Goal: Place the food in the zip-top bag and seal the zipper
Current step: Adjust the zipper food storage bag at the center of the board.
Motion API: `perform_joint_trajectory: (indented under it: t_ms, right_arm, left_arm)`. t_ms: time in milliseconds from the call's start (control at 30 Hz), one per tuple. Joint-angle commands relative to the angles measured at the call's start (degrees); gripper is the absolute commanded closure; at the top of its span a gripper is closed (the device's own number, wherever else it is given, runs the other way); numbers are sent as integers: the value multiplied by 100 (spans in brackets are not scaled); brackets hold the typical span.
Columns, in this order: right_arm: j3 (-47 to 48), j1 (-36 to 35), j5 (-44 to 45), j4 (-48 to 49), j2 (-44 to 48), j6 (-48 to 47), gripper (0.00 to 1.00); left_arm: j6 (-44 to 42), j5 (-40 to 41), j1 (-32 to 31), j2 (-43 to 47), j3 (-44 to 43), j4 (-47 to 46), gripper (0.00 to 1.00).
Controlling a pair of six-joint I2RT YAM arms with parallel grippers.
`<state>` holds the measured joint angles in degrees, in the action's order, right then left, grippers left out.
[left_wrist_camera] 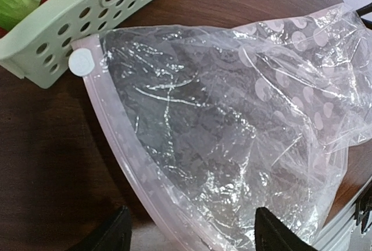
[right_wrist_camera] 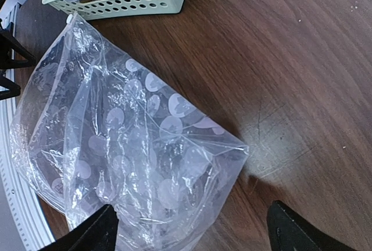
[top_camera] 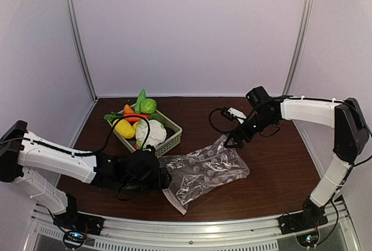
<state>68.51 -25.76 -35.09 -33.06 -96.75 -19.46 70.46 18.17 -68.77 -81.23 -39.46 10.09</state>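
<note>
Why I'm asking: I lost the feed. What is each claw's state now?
Left claw: open, straddling the pale zipper strip of the clear dotted plastic bag.
Right claw: open, holding nothing.

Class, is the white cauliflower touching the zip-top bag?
Apart. Top view: the cauliflower lies inside the basket, whose wall separates it from the zip-top bag.

- A clear dotted bag (left_wrist_camera: 232, 117) lies crumpled on the table (left_wrist_camera: 46, 146) — pale zipper (left_wrist_camera: 125, 158) along its near edge.
- A green basket (left_wrist_camera: 64, 24) sits just beside its corner.
- The left gripper (left_wrist_camera: 192, 236) is spread across the zipper.
</note>
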Motion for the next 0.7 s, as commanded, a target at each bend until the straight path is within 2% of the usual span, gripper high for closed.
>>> perform_joint_trajectory:
  t_ms: [0,67,200,233,367,467,533,600,667]
  right_arm:
    - [158,-56,-410,-146,-282,106,15]
    - [244,-61,-507,-209,-456,150,23]
    - [550,-9,-459,-373,-779,185,51]
    - [625,46,-482,-415,-832,192,56]
    - [883,284,-591,-556,-961,226,66]
    - [977,502,-578,-537,-1031,277,86]
    - [980,702,-646,-456,-1055,362,95]
    - [951,922,-744,-323,-1057,524,100]
    - [896,1132,-907,-195,-1032,659,100]
  left_arm:
    - [117,-130,165,-179,47,-501,30]
    - [90,-219,199,-274,64,-700,34]
    - [-47,-358,295,-508,-1,-1057,47]
    - [-117,-387,317,-588,-47,-1206,48]
    - [-232,-525,393,-1016,-424,-1327,49]
    - [-323,-553,392,-1269,-736,-1404,52]
    - [-316,-560,399,-1395,-900,-1486,56]
    - [-185,-521,400,-1518,-1061,-1463,53]
    - [-64,-481,400,-1666,-1214,-1384,40]
